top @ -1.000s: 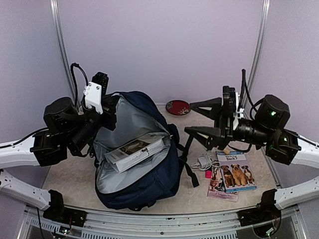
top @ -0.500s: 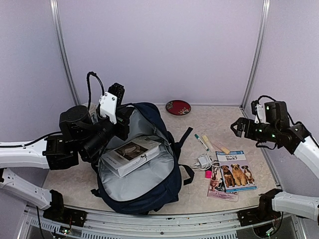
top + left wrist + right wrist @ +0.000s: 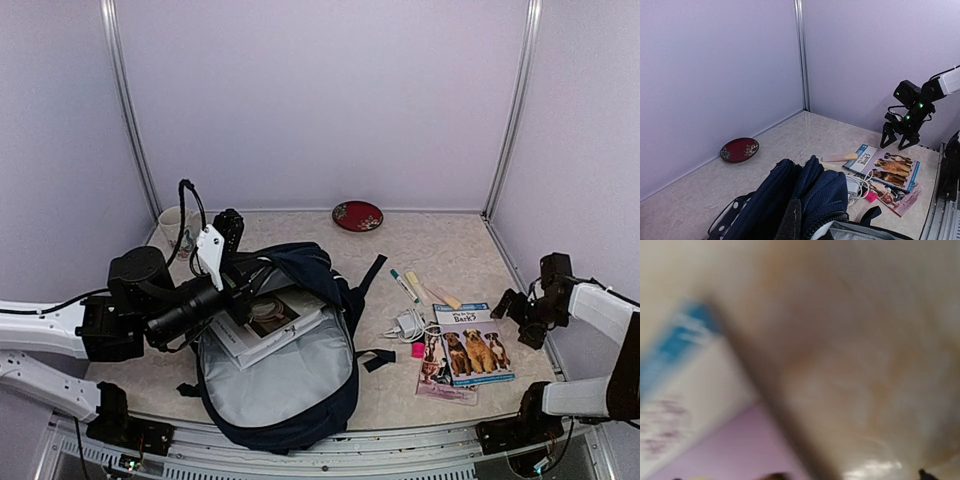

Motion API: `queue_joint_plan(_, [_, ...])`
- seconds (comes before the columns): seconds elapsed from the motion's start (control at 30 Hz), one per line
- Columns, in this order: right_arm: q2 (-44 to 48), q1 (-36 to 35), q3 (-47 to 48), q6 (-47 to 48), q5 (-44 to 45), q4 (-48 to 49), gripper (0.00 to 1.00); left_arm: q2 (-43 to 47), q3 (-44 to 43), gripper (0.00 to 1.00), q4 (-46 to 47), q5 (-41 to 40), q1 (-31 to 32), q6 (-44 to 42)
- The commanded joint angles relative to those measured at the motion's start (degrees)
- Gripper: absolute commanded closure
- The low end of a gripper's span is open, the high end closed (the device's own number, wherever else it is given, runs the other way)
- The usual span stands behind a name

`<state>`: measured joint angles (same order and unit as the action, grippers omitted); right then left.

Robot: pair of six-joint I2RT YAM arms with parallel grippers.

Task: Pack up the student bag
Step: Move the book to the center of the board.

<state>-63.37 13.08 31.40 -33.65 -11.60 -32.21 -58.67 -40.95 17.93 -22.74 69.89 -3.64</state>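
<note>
Where the student bag (image 3: pixel 285 375) lies: left-centre of the counter (image 3: pixel 450 250), mouth wide open, grey lining showing; a booklet (image 3: pixel 272 318) rests inside
Left fingers (image 3: pixel 238 296): right at the bag's far rim, closed on the bunched navy fabric; the left wrist view shows that fabric heaped just below the lens
Right fingers (image 3: pixel 887 141): spread apart and holding nothing, poised over the counter just beyond the dog book (image 3: pixel 476 350)
Right wrist view: badly blurred; only a blue-and-white corner shows
Beside the bag: white charger (image 3: pixel 405 325), pink item (image 3: pixel 418 350), pen (image 3: pixel 403 285)
Back wall: red dish (image 3: pixel 357 215); a white cup (image 3: pixel 172 224) stands far left
</note>
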Motion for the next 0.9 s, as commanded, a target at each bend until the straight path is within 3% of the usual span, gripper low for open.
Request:
queue_joint_plan(0.0, [-4.44,2.45,-4.20,-1.71,-5.11,5.08,0.01,1.37,0.28,1.00,4.49,5.98,-0.13,0.80])
queue_joint_plan(0.13, [-8.72,2.48,-4.68,0.48,-10.32,6.64,0.05,2.13,0.67,1.00,4.16,7.16,-1.04,0.04])
queue_joint_plan(0.27, [-11.92,2.48,-5.04,3.72,-23.33,8.80,0.20,3.48,1.17,1.00,4.45,7.96,-3.04,-0.18])
queue_joint_plan(0.37, [-11.60,2.41,-5.68,4.22,-29.75,9.67,0.26,3.92,1.17,1.00,4.35,8.02,-3.80,-0.63])
queue_joint_plan(0.53, [-8.51,1.29,-7.37,4.05,-34.53,9.24,0.30,3.15,1.09,1.00,4.30,8.02,-4.44,-0.78])
queue_joint_plan(0.7, [-6.63,-4.24,-9.16,1.49,-34.22,9.22,0.30,1.54,0.63,1.00,4.59,8.64,-4.55,-0.08])
queue_joint_plan(0.87, [-6.51,-6.75,-12.42,-2.80,-35.52,16.41,0.40,0.90,0.39,1.00,5.53,9.12,-4.52,0.58])
